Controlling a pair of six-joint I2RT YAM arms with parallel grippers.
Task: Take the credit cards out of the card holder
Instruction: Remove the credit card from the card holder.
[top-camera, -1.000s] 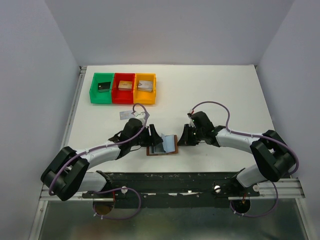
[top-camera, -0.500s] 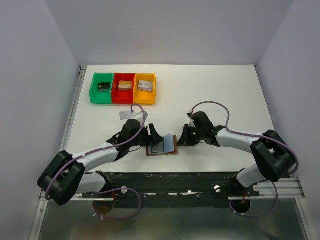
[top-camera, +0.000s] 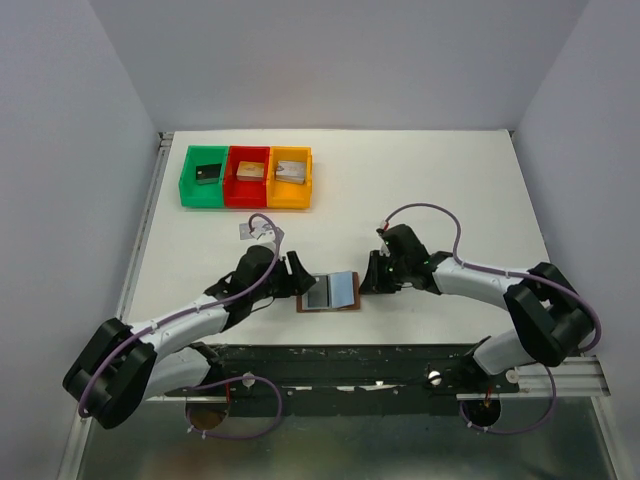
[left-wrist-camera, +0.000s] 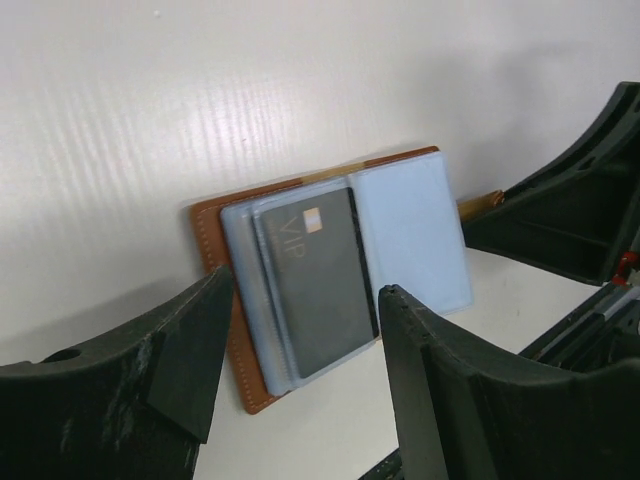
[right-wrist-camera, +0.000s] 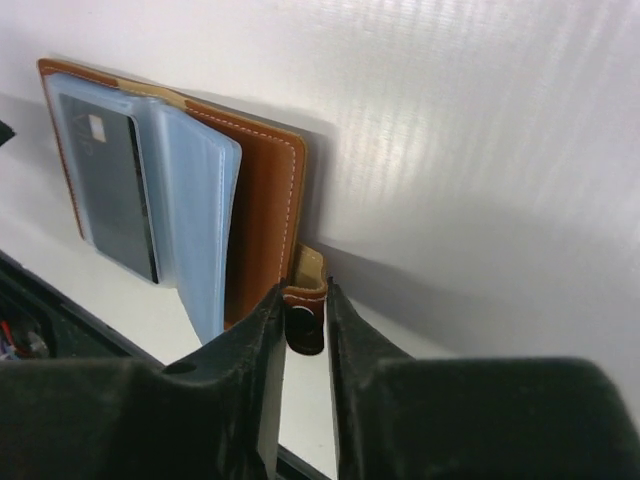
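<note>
1 open card holder (top-camera: 331, 293), 2 grippers.
L gripper (left-wrist-camera: 307, 290) wide, empty; R gripper (right-wrist-camera: 303, 300) pinches snap tab (right-wrist-camera: 308, 268). 1 dark card (left-wrist-camera: 320, 285) inside. 3 trays (top-camera: 246, 199), 1 block (top-camera: 249, 170) each.

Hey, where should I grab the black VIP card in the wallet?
Likely its edge by the fold, from above with the open left gripper: the black card lies flat in a clear sleeve, and the right gripper pinches the snap tab.

Brown card holder (left-wrist-camera: 208, 245) open on white table (left-wrist-camera: 200, 90), black credit card (left-wrist-camera: 318, 262) in blue sleeve (left-wrist-camera: 236, 262), left claw (left-wrist-camera: 307, 292) spread wide
</note>
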